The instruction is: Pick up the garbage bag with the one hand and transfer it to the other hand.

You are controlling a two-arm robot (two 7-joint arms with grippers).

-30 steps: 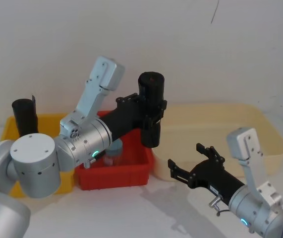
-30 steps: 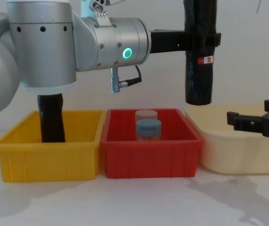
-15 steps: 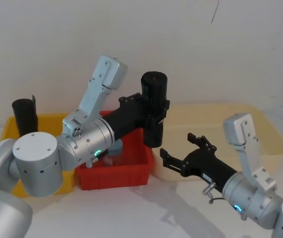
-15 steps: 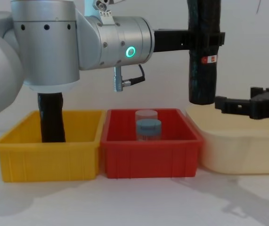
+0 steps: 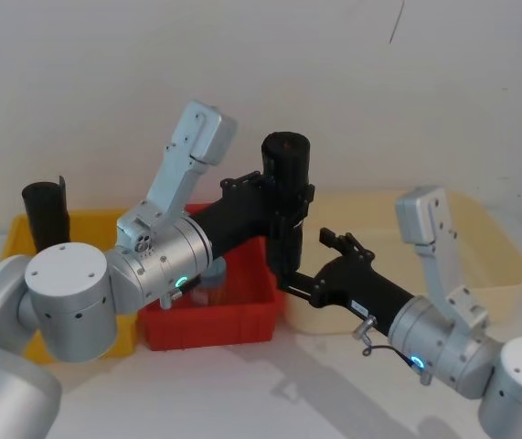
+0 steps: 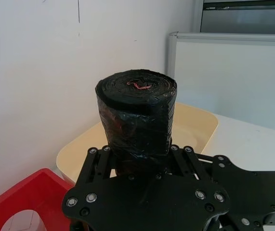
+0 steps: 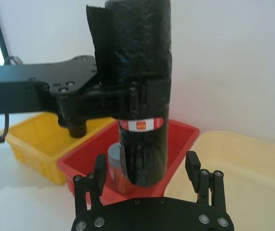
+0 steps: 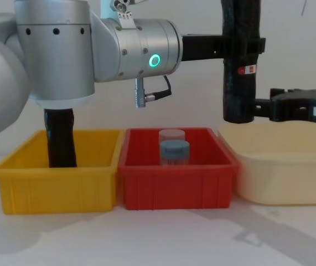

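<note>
A white counter (image 8: 158, 238) carries three containers. At 9 o'clock in the head view, a yellow bin (image 5: 14, 240) holds a plain black roll (image 5: 43, 215) standing upright. At 6 o'clock of centre is a red bin (image 5: 210, 325) with a blue-lidded jar (image 8: 174, 152) inside. At 3 o'clock is a cream tub (image 5: 480, 240).

The garbage bag (image 5: 285, 165), a tall black roll with a small red-and-white label, hangs upright in the air near centre, above the gap between the red bin and the tub.

The likely risk is a dropped handover. If the left hand lets go before the right one has closed firmly, the glossy roll could slip down into the red bin or onto the tub's rim. A grip so near the bottom end could also let the tall roll tip over.

The left hand (image 5: 283, 206) reaches in from 9 o'clock and is pinched on the roll's middle, just above the label. The right hand (image 7: 146, 161) comes up from 5 o'clock with its fingers spread wide, one on each side of the roll's lower end. They appear not to touch it yet, though the angle makes this hard to confirm.
</note>
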